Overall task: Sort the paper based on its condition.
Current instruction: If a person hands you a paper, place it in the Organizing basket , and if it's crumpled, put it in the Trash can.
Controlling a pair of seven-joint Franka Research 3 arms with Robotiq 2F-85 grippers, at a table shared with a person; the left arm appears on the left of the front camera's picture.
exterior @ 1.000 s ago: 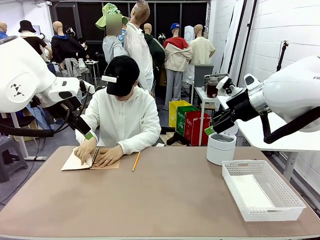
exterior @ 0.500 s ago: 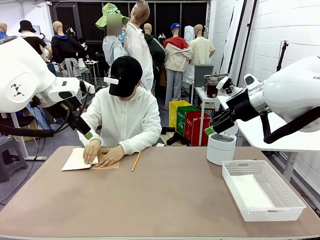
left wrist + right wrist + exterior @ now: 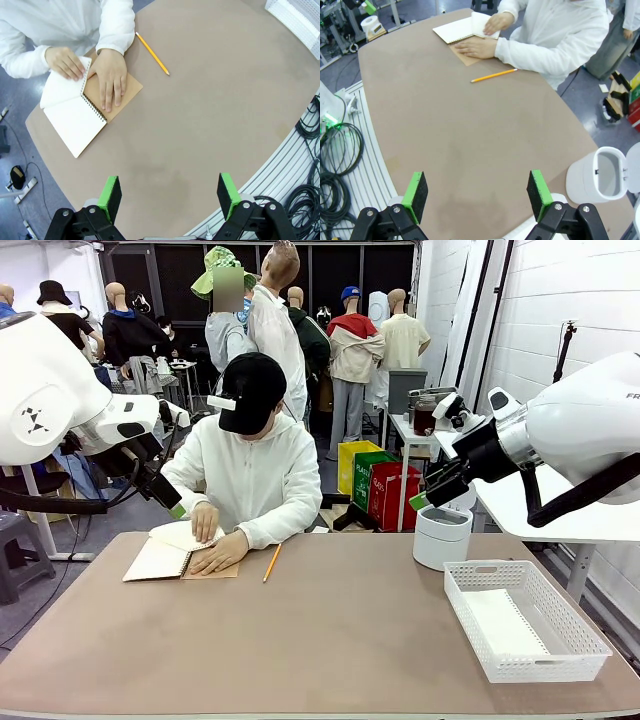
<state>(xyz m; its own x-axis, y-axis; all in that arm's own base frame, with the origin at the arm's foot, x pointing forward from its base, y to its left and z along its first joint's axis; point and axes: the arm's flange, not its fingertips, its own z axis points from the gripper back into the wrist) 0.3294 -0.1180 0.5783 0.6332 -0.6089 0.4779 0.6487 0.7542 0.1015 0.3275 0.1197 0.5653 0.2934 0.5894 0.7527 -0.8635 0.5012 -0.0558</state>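
At the table's far-left side, the person's hand (image 3: 65, 62) lifts a thin white paper sheet (image 3: 61, 87) from the open spiral-bound notebook with brown cardboard cover (image 3: 87, 107) — the other hand (image 3: 111, 77) presses the cover. Both black green-padded grippers — left (image 3: 170, 192), right (image 3: 476, 192) — hang above bare tabletop, jaws wide, holding nothing.

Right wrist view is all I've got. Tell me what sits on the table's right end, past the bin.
Observer: A white basket stands there, near the robot's edge of the table.
Operator: Report what's in it.
Observer: One flat white sheet of paper lies on its bottom.
Operator: Now give me the left gripper's state.
Observer: The left gripper is open and holds nothing; it hangs over bare table, apart from the person's notebook.
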